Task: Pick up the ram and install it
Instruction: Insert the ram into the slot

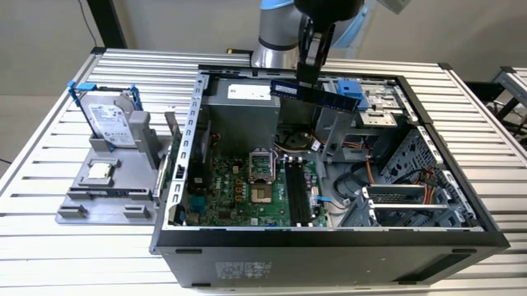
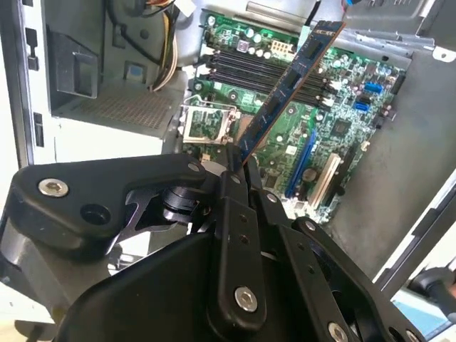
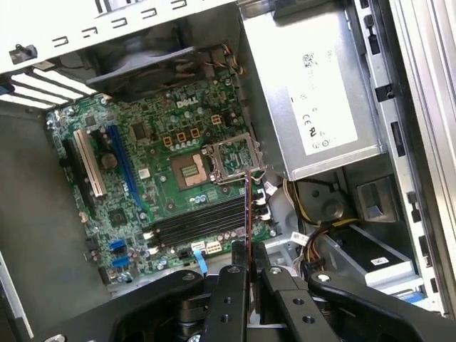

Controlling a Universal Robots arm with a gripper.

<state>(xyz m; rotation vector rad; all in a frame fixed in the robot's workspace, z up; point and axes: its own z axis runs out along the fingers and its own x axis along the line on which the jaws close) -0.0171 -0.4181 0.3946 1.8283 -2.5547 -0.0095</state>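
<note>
Gripper (image 1: 307, 79) clamps the ram (image 1: 317, 94), slots (image 1: 297, 191) at its six o'clock in the exterior view; seemingly light, stiff, fragile, best edge-held.

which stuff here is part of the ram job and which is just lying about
Job: ram, held in the gripper above the case; slots; motherboard.
Lying about: hard drive, chip, grey stand.

HDD (image 1: 107, 120) w/ blue frame upright on grey holder (image 1: 82, 206), sq. silver chip (image 1: 100, 171) flat on same holder.
</note>
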